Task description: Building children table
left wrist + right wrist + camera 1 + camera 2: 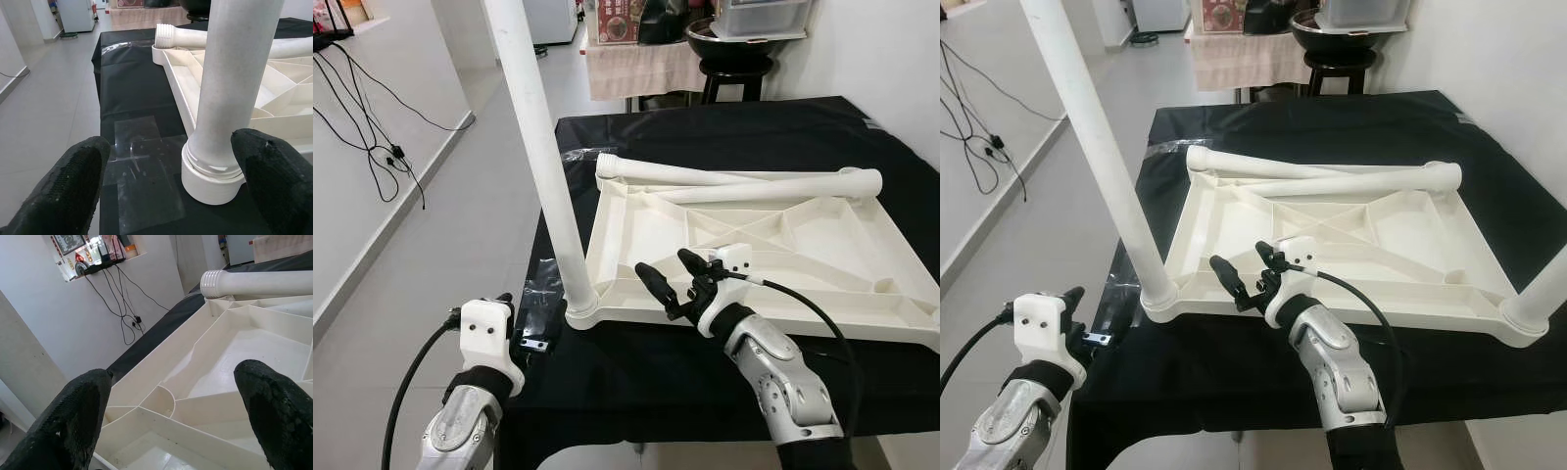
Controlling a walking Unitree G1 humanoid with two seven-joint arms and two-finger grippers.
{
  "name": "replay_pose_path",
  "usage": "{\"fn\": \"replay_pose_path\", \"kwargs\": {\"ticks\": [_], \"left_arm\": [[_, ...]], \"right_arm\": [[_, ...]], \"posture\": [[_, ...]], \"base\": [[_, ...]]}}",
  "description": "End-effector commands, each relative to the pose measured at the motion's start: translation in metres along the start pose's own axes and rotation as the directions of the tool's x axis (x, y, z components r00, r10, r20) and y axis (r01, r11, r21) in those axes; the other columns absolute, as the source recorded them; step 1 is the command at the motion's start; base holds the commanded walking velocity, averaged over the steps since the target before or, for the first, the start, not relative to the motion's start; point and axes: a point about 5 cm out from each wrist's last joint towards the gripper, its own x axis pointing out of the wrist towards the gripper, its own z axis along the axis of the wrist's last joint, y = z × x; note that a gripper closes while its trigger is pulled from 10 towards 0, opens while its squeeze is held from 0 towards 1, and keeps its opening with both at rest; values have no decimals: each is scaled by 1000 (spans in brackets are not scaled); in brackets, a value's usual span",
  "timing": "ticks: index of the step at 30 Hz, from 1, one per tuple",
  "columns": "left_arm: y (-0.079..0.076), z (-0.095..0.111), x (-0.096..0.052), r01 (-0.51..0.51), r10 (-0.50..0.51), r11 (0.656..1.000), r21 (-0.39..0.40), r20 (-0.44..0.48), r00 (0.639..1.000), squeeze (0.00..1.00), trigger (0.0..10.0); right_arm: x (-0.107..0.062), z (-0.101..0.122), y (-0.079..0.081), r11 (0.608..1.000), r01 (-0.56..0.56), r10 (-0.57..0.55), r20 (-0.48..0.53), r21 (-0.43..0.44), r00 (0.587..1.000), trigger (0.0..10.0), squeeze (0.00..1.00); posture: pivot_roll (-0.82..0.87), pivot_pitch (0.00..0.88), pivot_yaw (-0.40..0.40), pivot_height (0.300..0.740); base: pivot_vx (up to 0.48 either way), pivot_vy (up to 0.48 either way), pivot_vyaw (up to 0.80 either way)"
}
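The upturned white tabletop (773,245) lies on the black cloth (705,127), one leg (540,147) upright in its corner just ahead of the left gripper (166,181), fingers spread, empty. The right gripper (671,274) gapes empty over the ribbed underside; its wrist view shows a loose leg's threaded end (215,283).

Tabletop (822,245) upside down on table (724,127), loose legs (773,186) across its far edge

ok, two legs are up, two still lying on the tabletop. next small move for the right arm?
Probably reach the right gripper left to the base of the upright left leg. Its fingers are open and empty above the upturned tabletop, and that leg stands in the near left corner, so gripping it near its base looks like the natural step.
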Motion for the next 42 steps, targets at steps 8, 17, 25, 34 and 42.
{"fn": "replay_pose_path", "kwargs": {"ticks": [8, 17, 25, 34, 42], "left_arm": [[6, 1, -6, -46, 47, 998, 29, -30, 998, 0, 10000], [5, 8, -13, -11, 13, 999, 49, -33, 999, 0, 10000], [5, 14, -21, 15, -13, 997, 76, -35, 999, 0, 10000], [-1, 16, -34, 67, -64, 996, 61, -59, 996, 0, 10000], [-4, 17, -33, 83, -80, 995, 61, -62, 995, 0, 10000]], "right_arm": [[2, 6, 6, 995, -89, 86, -46, -47, 995, 10000, 0], [13, 22, 13, 920, -327, 312, -103, -215, 944, 10000, 0], [43, 30, 40, 811, -522, 498, -154, -266, 853, 10000, 0], [67, 25, 70, 701, -672, 641, -201, -241, 741, 10000, 0], [81, 23, 85, 639, -727, 693, -221, -253, 686, 10000, 0]], "posture": [[-49, 85, 48, 740], [-29, 105, 56, 740], [1, 135, 51, 740], [35, 157, 38, 740], [30, 156, 38, 740]], "base": [[0, 0, 0], [0, 0, 0], [0, 0, 0], [0, 0, 0], [0, 0, 0]]}}
